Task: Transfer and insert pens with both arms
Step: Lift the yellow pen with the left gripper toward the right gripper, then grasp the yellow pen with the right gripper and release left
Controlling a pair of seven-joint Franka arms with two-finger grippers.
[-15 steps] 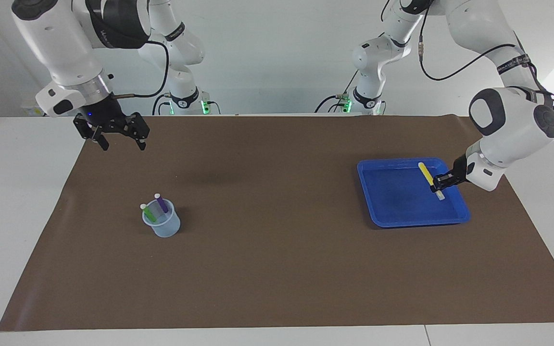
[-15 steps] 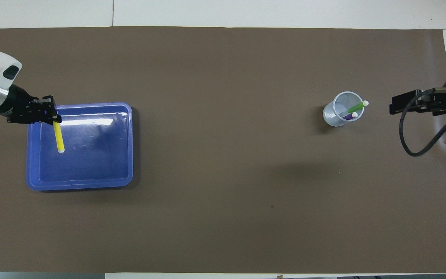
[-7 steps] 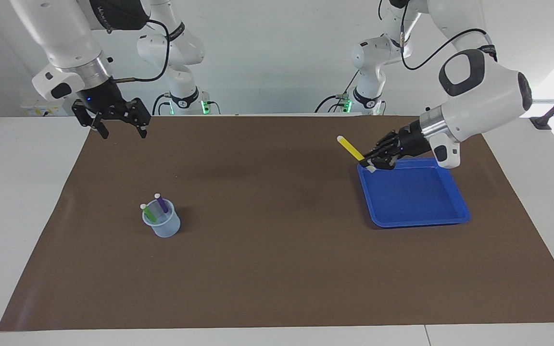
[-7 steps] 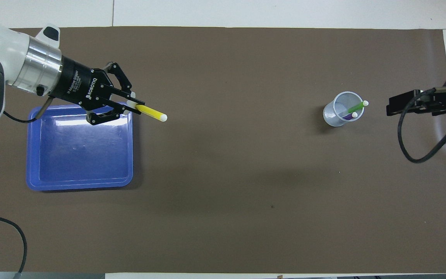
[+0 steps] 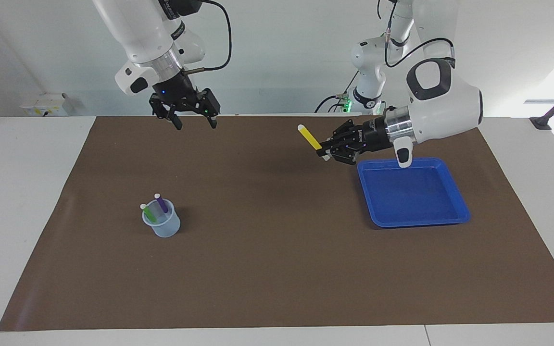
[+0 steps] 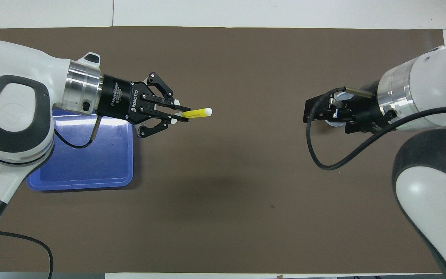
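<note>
One yellow pen, left pincer gripping

The left gripper is raised, wrist nearly level, fingertips pinched on a yellow pen that slants up from them. The right gripper hangs raised, pointing down, fingers spread, holding nothing.

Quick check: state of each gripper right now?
Left gripper: shut on the yellow pen, over the mat beside the tray.
Right gripper: open, empty, over the mat.
</note>
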